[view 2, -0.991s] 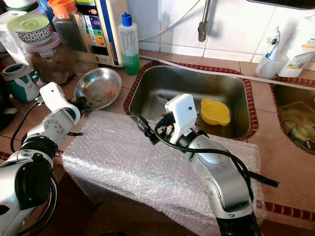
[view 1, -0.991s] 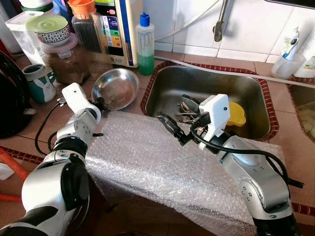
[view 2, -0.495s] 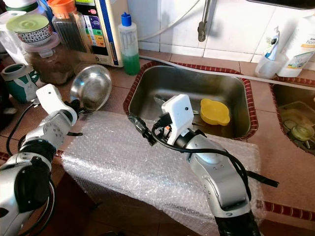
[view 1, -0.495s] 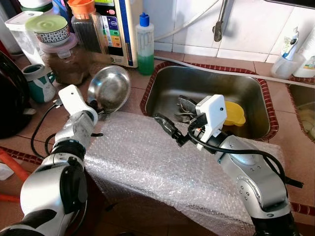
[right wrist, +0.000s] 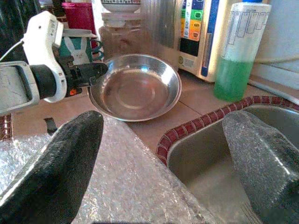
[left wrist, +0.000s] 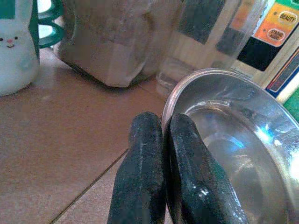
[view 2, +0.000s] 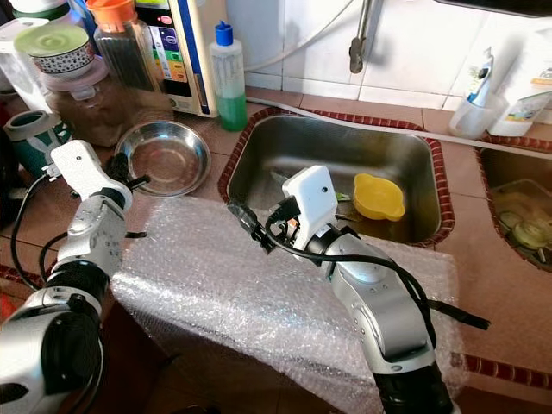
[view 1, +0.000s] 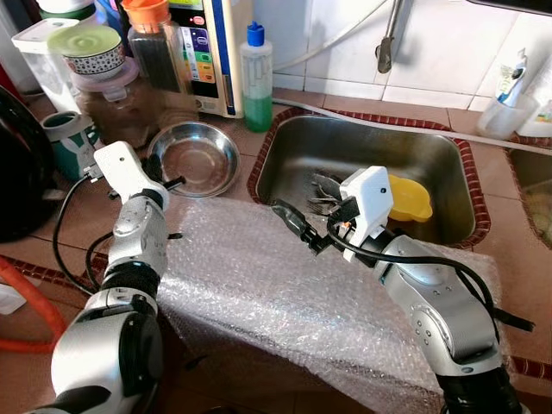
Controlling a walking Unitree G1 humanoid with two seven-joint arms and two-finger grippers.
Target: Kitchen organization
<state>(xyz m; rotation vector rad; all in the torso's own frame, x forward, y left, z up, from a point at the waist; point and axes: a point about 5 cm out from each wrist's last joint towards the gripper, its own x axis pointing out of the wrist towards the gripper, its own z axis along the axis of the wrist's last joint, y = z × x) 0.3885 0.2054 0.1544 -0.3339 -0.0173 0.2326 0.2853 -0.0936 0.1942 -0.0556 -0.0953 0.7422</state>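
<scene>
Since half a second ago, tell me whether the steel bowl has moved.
Yes. The steel bowl, pinched at its rim by the left gripper, has shifted from tilted upright to a different tilt, that rim held up off the counter beside the sink.

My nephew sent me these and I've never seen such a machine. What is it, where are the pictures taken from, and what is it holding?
It is a humanoid robot at a kitchen counter. Two pictures come from cameras on its head, looking down; the other two from its wrists, looking along its black fingers. The left gripper is pinched shut on the rim of a steel bowl tilted on the counter. The right gripper hangs open over a sheet of bubble wrap. Beside it is a sink holding a yellow dish. A green soap bottle and jars stand behind.
</scene>
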